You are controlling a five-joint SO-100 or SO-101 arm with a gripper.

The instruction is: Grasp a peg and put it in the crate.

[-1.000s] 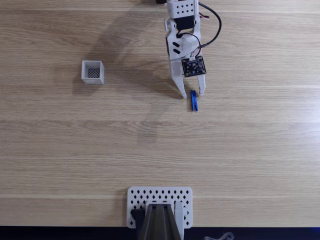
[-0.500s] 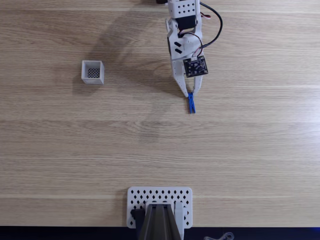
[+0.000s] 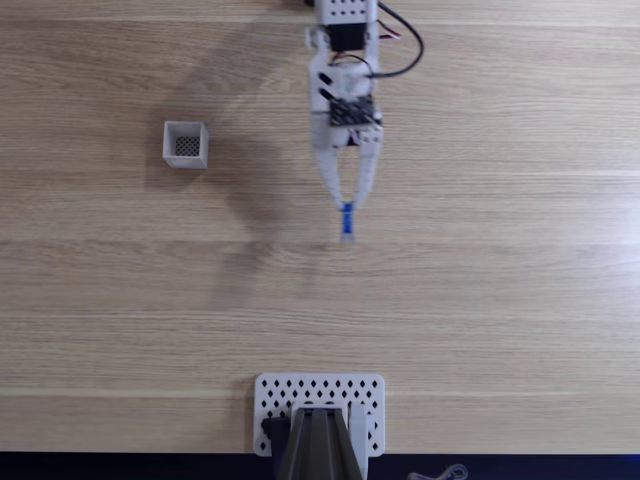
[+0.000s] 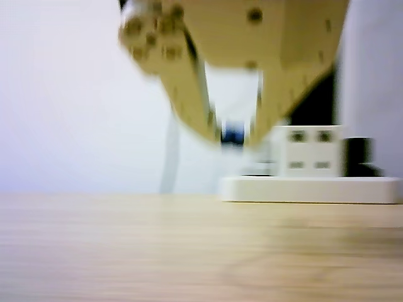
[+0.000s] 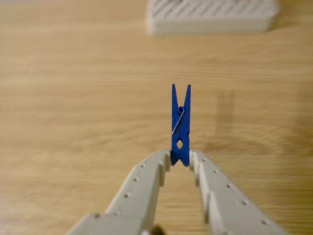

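Observation:
My gripper is shut on the blue peg, whose free end sticks out past the fingertips. In the wrist view the peg stands straight up between the two white fingers, pinched at its lower end, with the gripper entering from the bottom edge. The other view shows the gripper lifted above the table with a blue spot of the peg between its tips. The crate, a tiny white open box with a dark mesh bottom, stands on the wood to the left of the arm in the fixed view.
A flat white perforated plate with a dark mount on it sits at the bottom edge of the fixed view and appears again as the plate at the top of the wrist view. Bare wooden table lies all around.
The gripper closed on the peg, then carried it left and a little down in the fixed view, off the table. The crate has not moved.

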